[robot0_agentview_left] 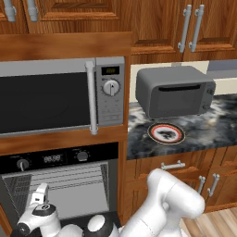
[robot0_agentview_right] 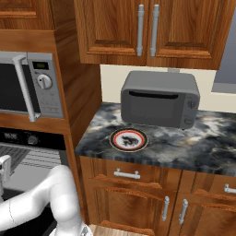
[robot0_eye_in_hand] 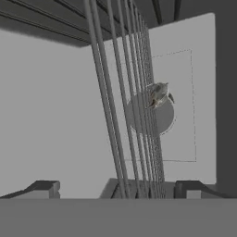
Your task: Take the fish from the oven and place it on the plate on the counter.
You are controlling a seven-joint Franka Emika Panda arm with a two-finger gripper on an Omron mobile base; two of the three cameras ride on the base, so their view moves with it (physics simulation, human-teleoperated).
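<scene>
The oven [robot0_agentview_left: 60,185] stands open at the lower left of the left base view, below the microwave [robot0_agentview_left: 60,95]. The gripper [robot0_eye_in_hand: 118,187] is at the oven mouth, aimed into the grey cavity, with its two fingers set wide apart and nothing between them.

In the hand view, the wire rack [robot0_eye_in_hand: 125,106] runs away from the gripper as a band of thin bars. The fish [robot0_eye_in_hand: 158,95] lies on this rack toward its far end, deep in the cavity, ahead of the gripper and slightly toward the right fingertip. Its long axis appears tilted against the rack bars, not parallel to them; the exact angle cannot be determined.

Judgement: the coming move is a forward reach along the rack, with a small shift toward the right fingertip.

The plate [robot0_agentview_left: 166,133] rests on the counter [robot0_agentview_left: 208,125], near its front edge, just in front of the toaster oven [robot0_agentview_left: 175,91], to the right of the oven.
</scene>
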